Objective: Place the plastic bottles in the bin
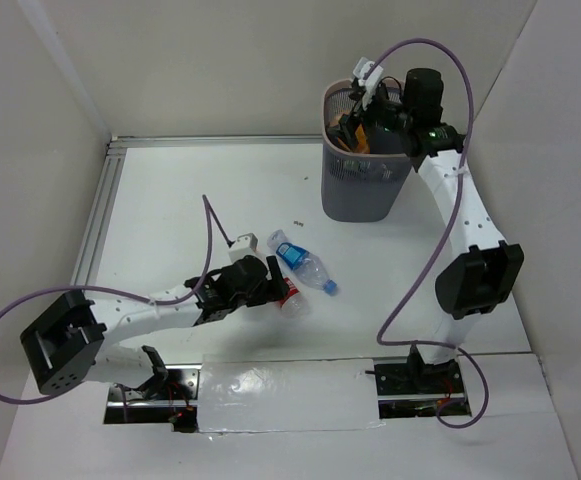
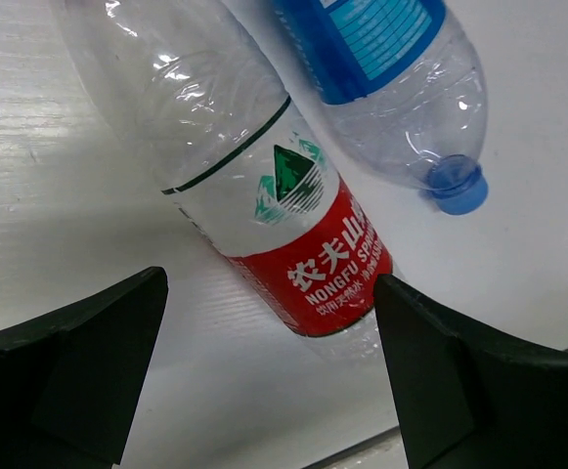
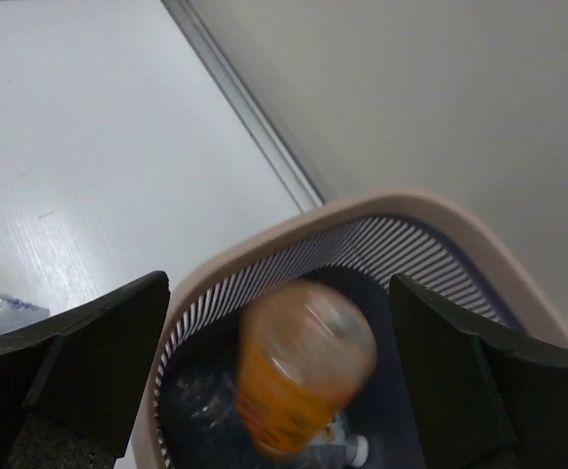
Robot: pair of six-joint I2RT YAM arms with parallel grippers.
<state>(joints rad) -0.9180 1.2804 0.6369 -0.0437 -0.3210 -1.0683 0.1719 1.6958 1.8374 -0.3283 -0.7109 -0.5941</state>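
So, bin (image 1: pixel 362 190): stands upright on the far right part of the white table (image 1: pixel 190 200), its pale rim on top and dark mesh wall below.
Right gripper (image 3: pixel 279 288): hangs over the bin's mouth, released, its two dark fingers spread wide with nothing gripped between them.
Orange bottle (image 3: pixel 303 366): blurred in the right wrist view, inside the outline of the bin's rim and below the spread fingers, clear of both.
Bin contents: a crinkled clear bottle (image 3: pixel 200 410) lies dimly at the bottom; how many more lie there I cannot tell.
Left gripper (image 2: pixel 269 283): low over the table near its middle, released, one finger on either side of a bottle's labelled end.
Red-labelled bottle (image 2: pixel 264 186): clear and crinkled, lying on its side on the table between the left gripper's fingers; the right-hand finger sits just beside the label, and whether it touches cannot be told.
Blue-labelled bottle (image 2: pixel 391 59): lying on its side just beyond the red-labelled one, to its far right, with its blue cap (image 2: pixel 457 184) pointing toward the near right.
Two bottles on the table: side by side, well apart from the bin, on its near left.
Left arm: stretched low from the near left toward the middle.
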